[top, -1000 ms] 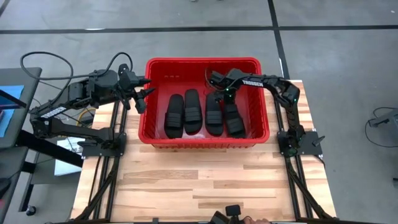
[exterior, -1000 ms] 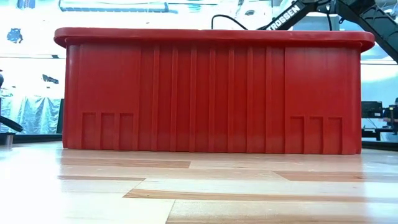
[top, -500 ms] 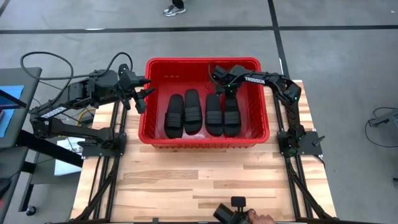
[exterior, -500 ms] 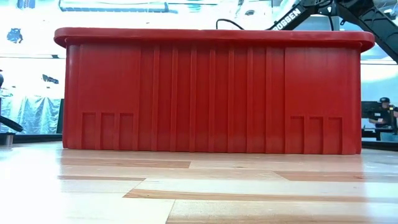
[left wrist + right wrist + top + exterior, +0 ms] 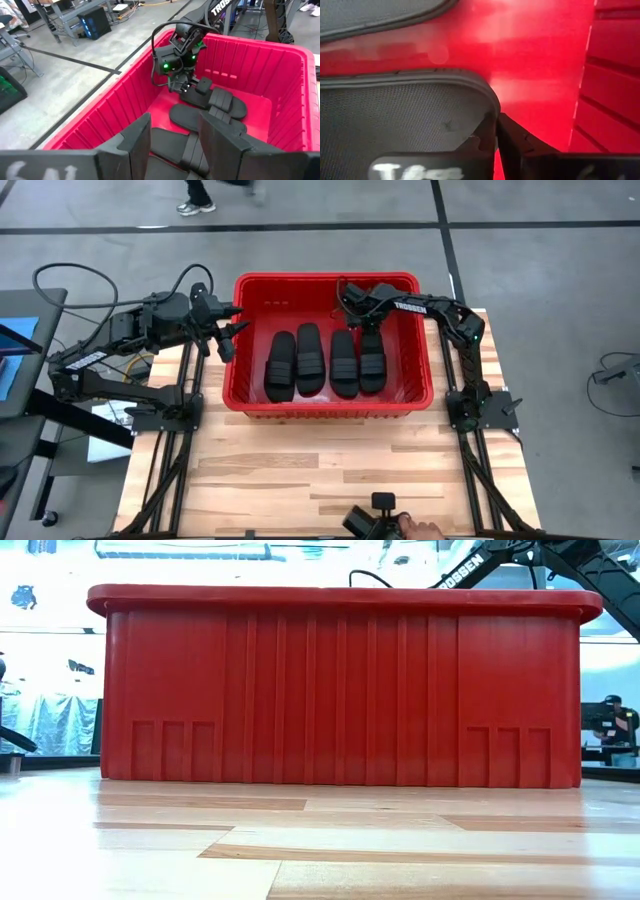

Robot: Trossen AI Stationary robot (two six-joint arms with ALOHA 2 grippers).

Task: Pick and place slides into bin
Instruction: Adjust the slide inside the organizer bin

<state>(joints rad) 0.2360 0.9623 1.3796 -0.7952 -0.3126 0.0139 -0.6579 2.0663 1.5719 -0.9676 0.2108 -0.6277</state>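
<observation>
The red bin (image 5: 328,285) stands at the table's far middle; its near wall (image 5: 340,690) hides the inside in the low view. Several black slides lie side by side on its floor: one at the left (image 5: 281,367), two in the middle (image 5: 309,358), (image 5: 344,363), and the rightmost slide (image 5: 372,362). My right gripper (image 5: 362,308) reaches down into the bin at that slide's far end and is shut on it; it also shows in the left wrist view (image 5: 189,85). My left gripper (image 5: 233,333) is open and empty at the bin's left rim (image 5: 100,117). My right gripper pinches the rim of the rightmost slide's sole (image 5: 490,107) at its far end (image 5: 202,89) between its two fingers (image 5: 525,147). The fingers come from the far side, slanting down. The slide lies along the bin floor (image 5: 530,55), parallel to the others.
The bin's far wall (image 5: 250,55) and right wall (image 5: 615,95) stand close around my right gripper. Bare wooden tabletop (image 5: 330,470) lies between the bin and the near edge. A person's hand with a dark device (image 5: 400,526) is at the near edge.
My right gripper has gone toward the table's far edge inside the bin, still shut on the rightmost slide. The slide, which lay slanted with its near end out toward the right wall, has been drawn toward the far wall and turned straight beside the others.
</observation>
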